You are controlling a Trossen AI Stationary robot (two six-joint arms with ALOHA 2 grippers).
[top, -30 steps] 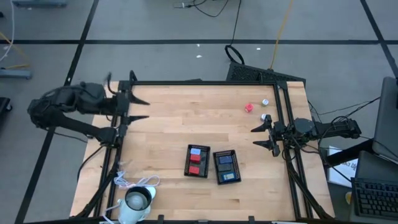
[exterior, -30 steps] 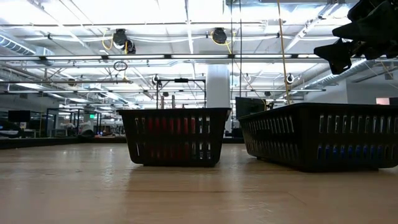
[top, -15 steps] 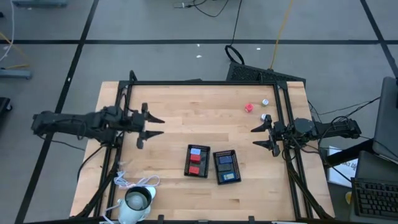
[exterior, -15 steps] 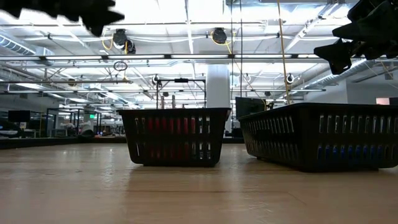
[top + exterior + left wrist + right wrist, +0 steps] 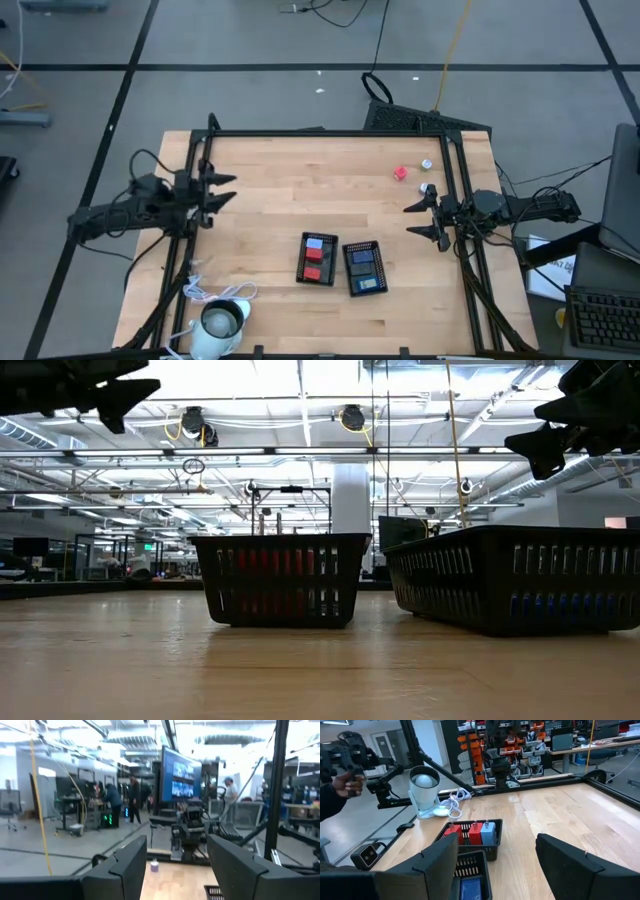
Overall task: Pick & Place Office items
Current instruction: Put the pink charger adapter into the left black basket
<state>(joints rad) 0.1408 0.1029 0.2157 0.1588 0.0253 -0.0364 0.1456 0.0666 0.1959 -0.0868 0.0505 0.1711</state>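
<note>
My left pincer (image 5: 222,189) hovers spread open above the surface's left edge. My right pincer (image 5: 422,220) hangs above the right edge, fingers parted, holding nothing.

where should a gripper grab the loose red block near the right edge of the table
Probably straight down from above, closing on two opposite side faces of the red block. It sits alone on the table, apart from the two small white cubes, so the fingers have room. The right gripper is nearest and open.

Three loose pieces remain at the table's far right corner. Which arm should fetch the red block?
Right. Its open hand hangs close to the red block, while the left hand waits across the table.
</note>
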